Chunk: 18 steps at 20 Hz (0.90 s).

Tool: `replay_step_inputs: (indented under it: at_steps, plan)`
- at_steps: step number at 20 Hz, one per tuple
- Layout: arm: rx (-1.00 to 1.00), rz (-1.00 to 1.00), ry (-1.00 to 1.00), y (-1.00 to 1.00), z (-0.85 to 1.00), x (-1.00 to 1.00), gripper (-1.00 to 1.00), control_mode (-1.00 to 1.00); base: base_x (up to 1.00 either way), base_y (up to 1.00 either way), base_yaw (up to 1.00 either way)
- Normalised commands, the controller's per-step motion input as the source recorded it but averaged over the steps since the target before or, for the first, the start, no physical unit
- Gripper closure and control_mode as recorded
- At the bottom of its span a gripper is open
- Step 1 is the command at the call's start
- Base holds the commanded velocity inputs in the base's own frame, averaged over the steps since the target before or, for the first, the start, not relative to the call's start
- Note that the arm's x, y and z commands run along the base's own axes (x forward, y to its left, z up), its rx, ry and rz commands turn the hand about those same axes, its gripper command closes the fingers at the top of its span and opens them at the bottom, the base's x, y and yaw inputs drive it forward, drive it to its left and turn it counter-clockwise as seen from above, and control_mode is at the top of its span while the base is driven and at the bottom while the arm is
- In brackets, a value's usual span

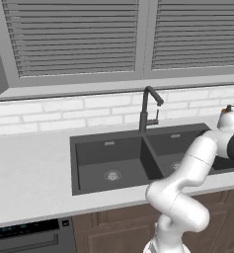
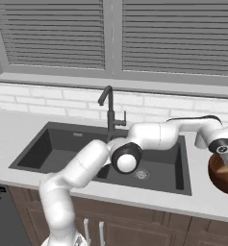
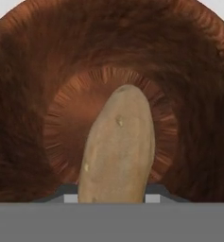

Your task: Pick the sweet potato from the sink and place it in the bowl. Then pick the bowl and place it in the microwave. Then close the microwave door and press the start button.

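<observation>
- One sweet potato (image 3: pixel 117 149) (tan, tapered) sits clamped in the gripper (image 3: pixel 112 198), above one bowl (image 3: pixel 33 94).
- One sink (image 1: pixel 138 158) with two basins lies left of the bowl.

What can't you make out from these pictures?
- Bowl: cut off by the right edge in the right base view; in the hand view its rim runs past the frame.
- Sweet potato: its near end is hidden at the bottom of the hand view, so how the gripper holds it is unclear.
- Whether the sweet potato touches the bowl's floor: cannot tell.
- Right sink basin: partly hidden by the arm in both base views.
</observation>
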Motion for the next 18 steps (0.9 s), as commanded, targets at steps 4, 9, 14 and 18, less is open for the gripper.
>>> replay_step_inputs:
  at_steps: [4,9,14,18]
  plan:
    - [0.0,0.0,0.01,0.0,-0.24,0.09,-1.0,-1.0,0.0,0.0,0.0]
    - [0.0,0.0,-0.02,0.0,-0.01,0.0,-1.0,-1.0,0.0,0.0,0.0]
    - [-0.01,0.0,-0.08,0.15,0.33,-0.16,-1.0,-1.0,0.0,0.0,0.0]
    - [-0.13,0.12,0.03,0.86,0.2,-0.34,-1.0,-1.0,0.0,0.0,0.0]
